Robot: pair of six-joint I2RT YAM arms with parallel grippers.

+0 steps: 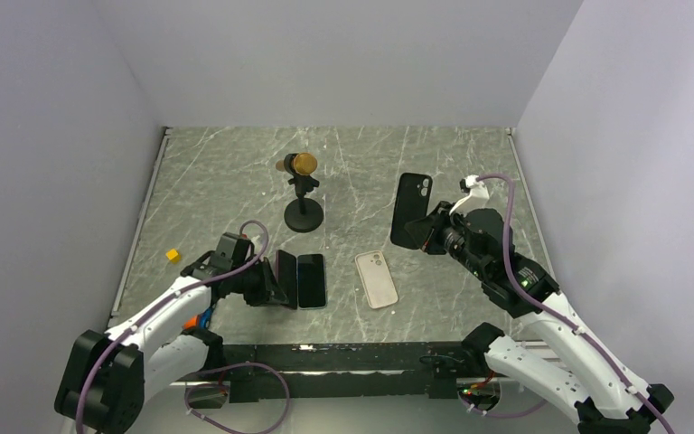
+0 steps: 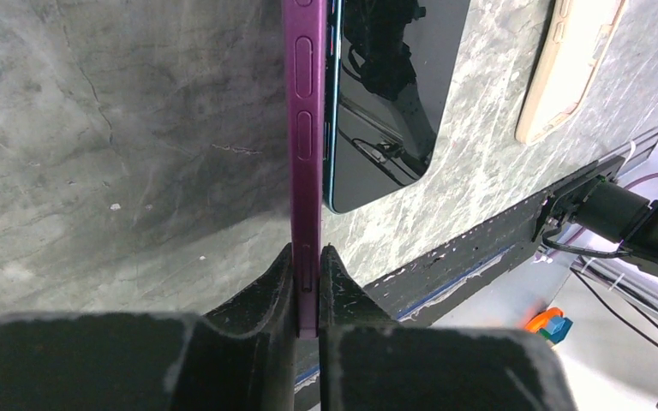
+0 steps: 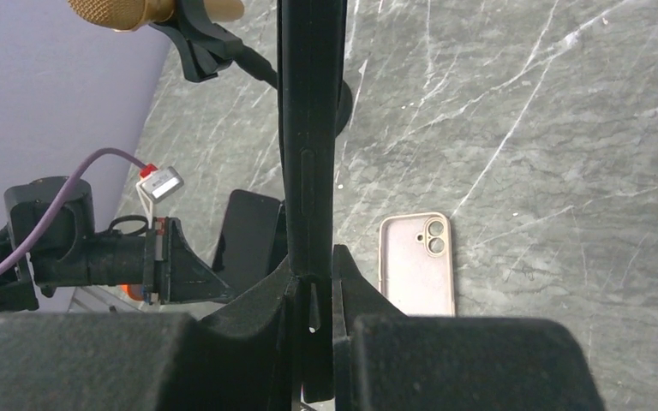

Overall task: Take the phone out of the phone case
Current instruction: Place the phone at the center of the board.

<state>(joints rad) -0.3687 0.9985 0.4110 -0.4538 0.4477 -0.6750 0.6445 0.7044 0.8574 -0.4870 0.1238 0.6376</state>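
Pinching the purple phone (image 2: 308, 128) on edge, the left tool (image 2: 308, 257) is closed tight on its rim. Another phone (image 2: 385, 94) lies screen-up on the tabletop (image 2: 94, 128) just right of that tool, touching the purple one. The purple phone is already freed, so it must next be laid down. Farther off, the right tool (image 3: 311, 265) clamps a black case (image 3: 308, 103) upright.

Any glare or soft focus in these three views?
Top external: even light, soft shadow by the microphone stand. Left wrist: phone screen shows dark reflections; left gripper fingers on the purple phone blurred. Right wrist: right gripper fingers soft, black case underexposed.
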